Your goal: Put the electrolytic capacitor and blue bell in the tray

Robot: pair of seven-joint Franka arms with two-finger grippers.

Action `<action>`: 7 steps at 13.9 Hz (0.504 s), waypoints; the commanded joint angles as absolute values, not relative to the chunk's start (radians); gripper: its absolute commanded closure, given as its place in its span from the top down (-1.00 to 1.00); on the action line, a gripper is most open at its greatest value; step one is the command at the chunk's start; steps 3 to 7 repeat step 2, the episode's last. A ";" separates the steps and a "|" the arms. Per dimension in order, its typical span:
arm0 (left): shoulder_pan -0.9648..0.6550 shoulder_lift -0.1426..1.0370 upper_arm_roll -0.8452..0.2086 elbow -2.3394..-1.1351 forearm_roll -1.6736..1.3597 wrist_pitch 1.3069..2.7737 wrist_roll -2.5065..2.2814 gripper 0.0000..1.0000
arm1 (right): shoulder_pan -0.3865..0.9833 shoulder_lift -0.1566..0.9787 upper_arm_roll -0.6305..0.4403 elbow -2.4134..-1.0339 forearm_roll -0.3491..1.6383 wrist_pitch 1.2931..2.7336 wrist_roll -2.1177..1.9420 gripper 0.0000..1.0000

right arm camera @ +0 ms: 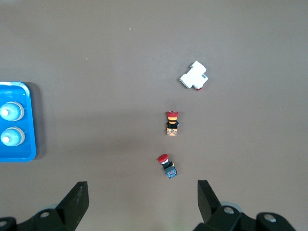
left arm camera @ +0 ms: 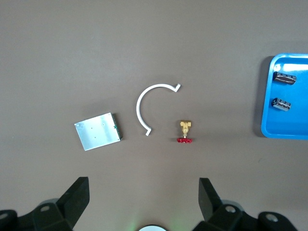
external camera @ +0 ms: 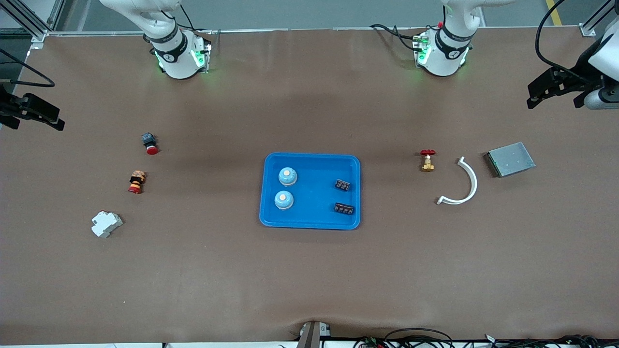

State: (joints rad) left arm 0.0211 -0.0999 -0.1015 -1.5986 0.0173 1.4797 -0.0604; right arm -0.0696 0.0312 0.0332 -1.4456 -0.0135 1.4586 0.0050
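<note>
The bright-blue tray (external camera: 314,193) lies at the middle of the table. In it stand two blue bells (external camera: 287,176) (external camera: 284,200) toward the right arm's end and two dark capacitors (external camera: 343,184) (external camera: 344,208) toward the left arm's end. The left wrist view shows the tray's edge (left arm camera: 288,122) and both capacitors (left arm camera: 284,77). The right wrist view shows the tray's edge (right arm camera: 32,120) and both bells (right arm camera: 10,111). My left gripper (left arm camera: 143,182) is open and empty, high over bare table near its base. My right gripper (right arm camera: 141,184) is open and empty, high near its base. Both grippers show in the front view.
A brass valve with a red handle (external camera: 427,160), a white curved piece (external camera: 463,186) and a grey metal box (external camera: 510,159) lie toward the left arm's end. Two red-capped push buttons (external camera: 150,143) (external camera: 137,182) and a white block (external camera: 106,224) lie toward the right arm's end.
</note>
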 commanded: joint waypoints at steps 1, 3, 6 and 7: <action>0.023 -0.089 -0.104 -1.571 0.002 1.447 -0.037 1.00 | -0.077 0.018 0.049 -1.433 -0.029 1.457 0.014 1.00; 0.023 -0.089 -0.104 -1.572 0.002 1.445 -0.040 1.00 | -0.077 0.018 0.049 -1.433 -0.029 1.460 0.014 1.00; 0.023 -0.089 -0.104 -1.572 0.002 1.445 -0.040 1.00 | -0.077 0.018 0.049 -1.433 -0.029 1.460 0.014 1.00; 0.023 -0.089 -0.104 -1.572 0.002 1.445 -0.040 1.00 | -0.077 0.018 0.049 -1.433 -0.029 1.460 0.014 1.00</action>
